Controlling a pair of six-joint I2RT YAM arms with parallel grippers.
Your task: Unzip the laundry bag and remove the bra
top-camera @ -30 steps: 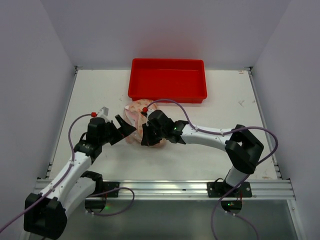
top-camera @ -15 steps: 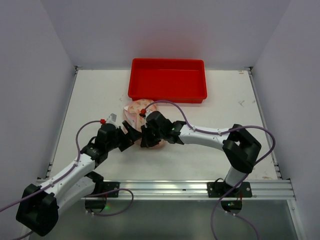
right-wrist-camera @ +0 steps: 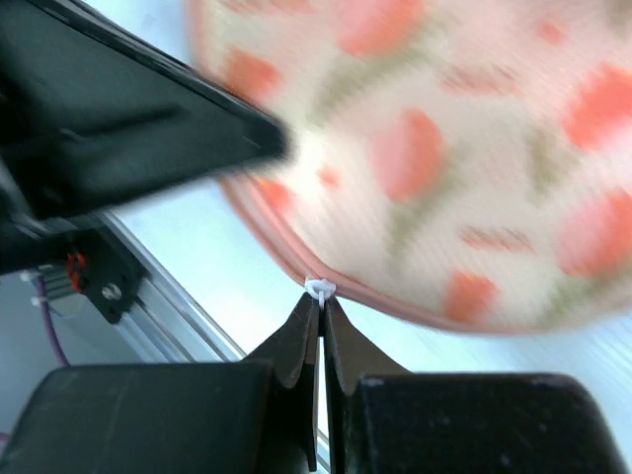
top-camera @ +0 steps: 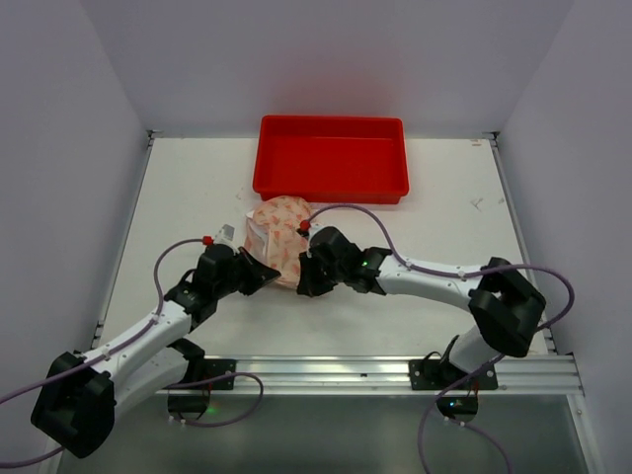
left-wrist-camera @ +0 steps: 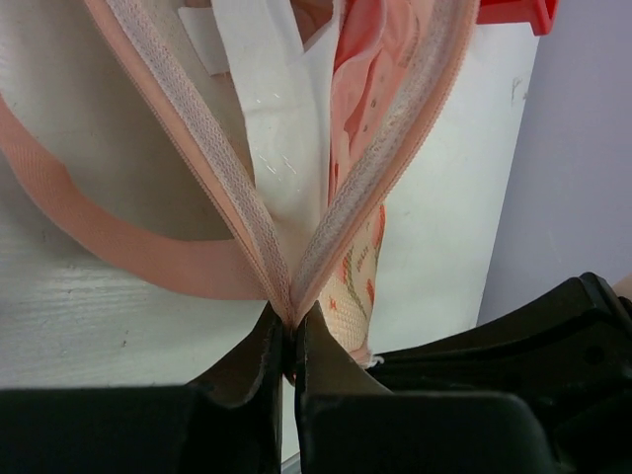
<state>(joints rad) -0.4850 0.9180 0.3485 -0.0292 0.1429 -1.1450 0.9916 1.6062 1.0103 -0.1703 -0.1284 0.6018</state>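
White table (top-camera: 197,188), pale walls (top-camera: 326,49); left hand (left-wrist-camera: 293,326) pinches laundry bag (top-camera: 281,222) zip (left-wrist-camera: 370,188), right hand (right-wrist-camera: 322,301) pinches its pull (right-wrist-camera: 319,288).

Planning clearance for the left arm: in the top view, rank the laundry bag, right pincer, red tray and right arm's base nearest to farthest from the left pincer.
1. laundry bag: zip end pinched in the left pincer.
2. right pincer: just to its right.
3. red tray: beyond the bag, toward the far edge.
4. right arm's base: near edge, far right.
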